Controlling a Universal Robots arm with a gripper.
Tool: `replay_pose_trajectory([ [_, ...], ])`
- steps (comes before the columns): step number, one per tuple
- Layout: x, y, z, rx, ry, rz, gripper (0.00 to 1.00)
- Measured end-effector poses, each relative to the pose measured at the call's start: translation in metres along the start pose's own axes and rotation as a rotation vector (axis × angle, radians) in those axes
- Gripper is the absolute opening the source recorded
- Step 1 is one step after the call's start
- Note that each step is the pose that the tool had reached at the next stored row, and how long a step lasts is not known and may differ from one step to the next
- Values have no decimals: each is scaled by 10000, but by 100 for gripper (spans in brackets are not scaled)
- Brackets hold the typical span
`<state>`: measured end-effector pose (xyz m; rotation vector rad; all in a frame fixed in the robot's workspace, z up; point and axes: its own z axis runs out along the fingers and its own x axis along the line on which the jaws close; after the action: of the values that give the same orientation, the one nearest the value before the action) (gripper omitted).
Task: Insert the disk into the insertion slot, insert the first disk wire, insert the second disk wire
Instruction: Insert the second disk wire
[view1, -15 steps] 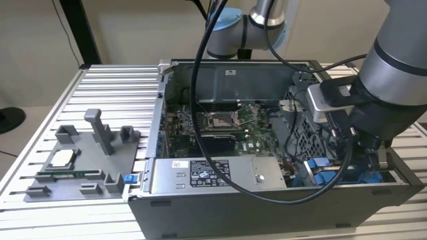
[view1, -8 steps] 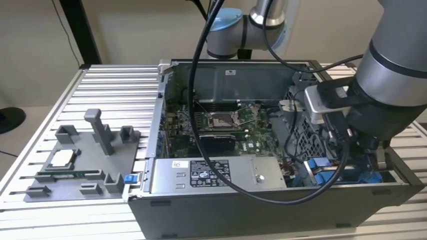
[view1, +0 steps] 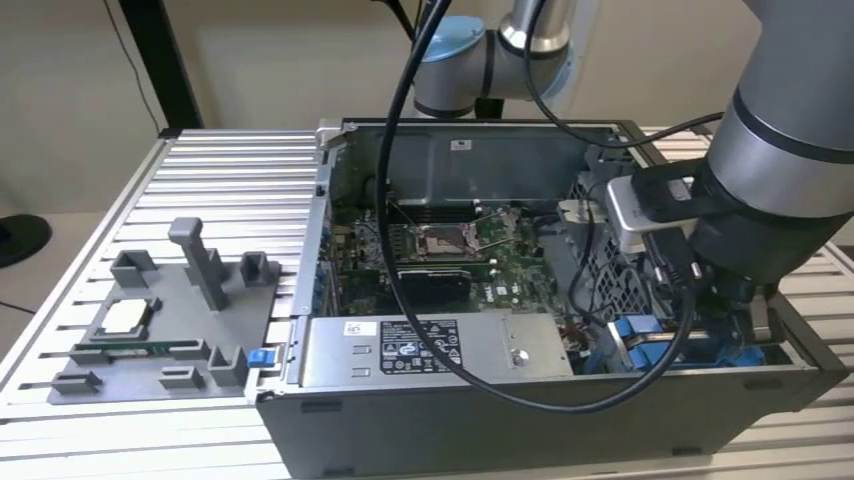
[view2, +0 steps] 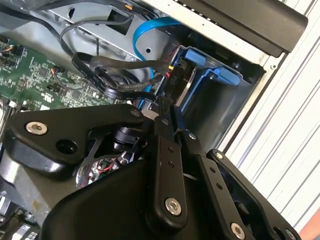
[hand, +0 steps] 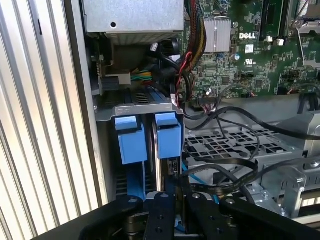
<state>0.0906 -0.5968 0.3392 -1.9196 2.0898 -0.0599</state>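
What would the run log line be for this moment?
gripper: shut on thin black wire | at: bright blue disk carrier | disk: seated in computer case

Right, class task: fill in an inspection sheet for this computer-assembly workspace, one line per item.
Surface: silver ribbed aluminium table carrying an open dark computer case.
Job's things: silver-grey disk in a bright blue plastic carrier frame, standing in the bay at the case's corner, beside a second blue carrier.
Clutter: grey plastic fixture tray with small parts, at the exterior view's left of the case.
Grippers: black claw low inside the case, close to the disk's end.
Cables: black flat wires looped over the perforated metal cage; light blue flat cable; thick black hose hanging across the case.
Surroundings: beige wall, black post.
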Motion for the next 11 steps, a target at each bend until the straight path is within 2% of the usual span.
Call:
replay_pose_trajectory([
  [6, 3, 5, 15, 33, -17, -51, 0],
  [11, 6, 10, 32, 93, -33, -105, 0],
])
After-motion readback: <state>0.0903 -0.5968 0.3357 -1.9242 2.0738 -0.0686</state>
